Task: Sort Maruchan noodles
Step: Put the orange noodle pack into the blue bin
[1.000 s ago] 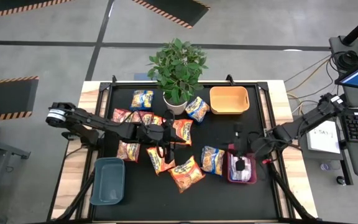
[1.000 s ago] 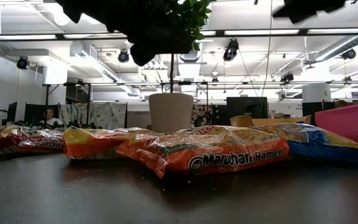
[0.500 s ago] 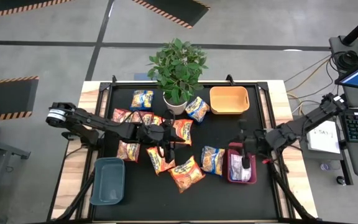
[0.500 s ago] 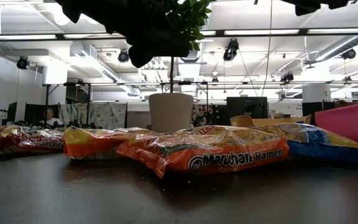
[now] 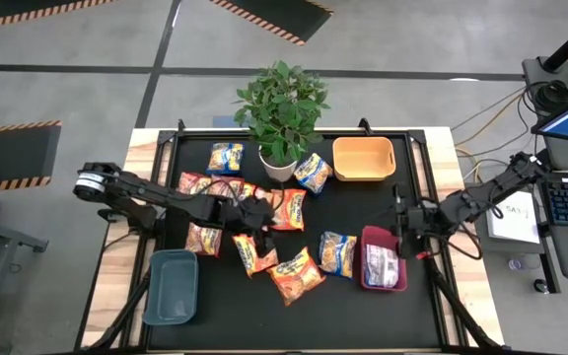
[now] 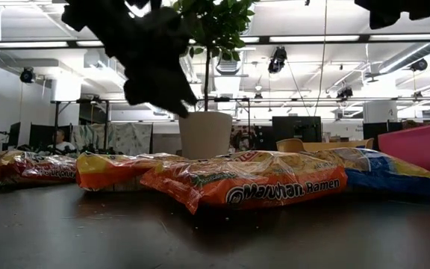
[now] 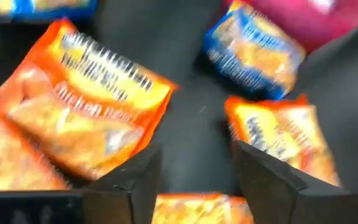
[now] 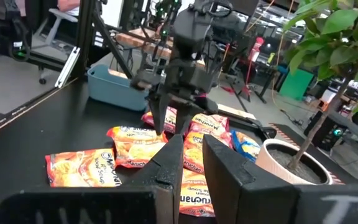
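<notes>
Maruchan ramen packets lie scattered across the middle of the black table (image 5: 353,197), most of them on its left half between the potted plant (image 5: 281,108) at the far edge and the grey-blue bin (image 5: 172,286) at the near left corner. The left gripper (image 5: 254,219) hangs above the cluster near the table's centre, its jaws spread with nothing between them; the left wrist view looks down past its two dark fingers (image 7: 129,183) onto an orange packet (image 7: 82,118), a blue-and-yellow packet (image 7: 253,56) and a second orange packet (image 7: 284,137) lying flat and apart from one another on the black surface. The right gripper (image 5: 399,219) sits over the right half of the table, just beside the far end of the red bin (image 5: 383,261), which holds one packet (image 5: 383,266). Its jaws stand apart and hold nothing, as the right wrist view shows. An empty orange bin (image 5: 364,158) rests near the far right corner. At table level, an orange packet (image 6: 248,183) printed "Maruchan Ramen" lies flat in the foreground in front of the plant's white pot (image 6: 205,134).
</notes>
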Controlling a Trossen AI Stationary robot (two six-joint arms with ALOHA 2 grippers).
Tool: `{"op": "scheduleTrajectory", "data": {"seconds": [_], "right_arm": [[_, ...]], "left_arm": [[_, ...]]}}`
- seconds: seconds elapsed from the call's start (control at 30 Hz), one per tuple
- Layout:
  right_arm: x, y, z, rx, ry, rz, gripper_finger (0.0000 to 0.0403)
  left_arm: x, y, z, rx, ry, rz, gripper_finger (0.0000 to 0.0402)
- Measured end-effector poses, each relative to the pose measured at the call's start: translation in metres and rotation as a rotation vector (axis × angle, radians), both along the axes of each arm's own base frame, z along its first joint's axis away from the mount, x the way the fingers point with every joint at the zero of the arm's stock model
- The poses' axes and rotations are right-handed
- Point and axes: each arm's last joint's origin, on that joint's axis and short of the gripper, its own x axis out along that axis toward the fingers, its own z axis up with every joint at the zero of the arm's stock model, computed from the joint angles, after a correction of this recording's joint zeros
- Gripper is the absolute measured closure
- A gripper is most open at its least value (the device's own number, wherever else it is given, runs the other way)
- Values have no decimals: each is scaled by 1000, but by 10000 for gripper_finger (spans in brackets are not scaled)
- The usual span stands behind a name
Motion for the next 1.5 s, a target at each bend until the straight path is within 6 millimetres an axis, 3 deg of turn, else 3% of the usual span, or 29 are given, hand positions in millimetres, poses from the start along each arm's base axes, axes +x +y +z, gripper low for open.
{"op": "scheduleTrajectory", "data": {"seconds": [0.2,0.4,0.57,1.23,1.5], "right_arm": [[-3,-2,1,4,-17,1,351],[-3,-2,1,9,-17,0,351],[-3,-2,1,17,-13,0,351],[-2,-1,-4,57,22,-3,351],[-2,-1,-4,66,23,-3,351]], "left_arm": [[25,-17,-22,200,-51,-158,177],[52,-16,-33,417,27,-116,173],[70,-19,-40,465,66,-164,173],[75,-17,-79,569,201,-100,194],[75,-14,-88,607,218,26,209]]}}
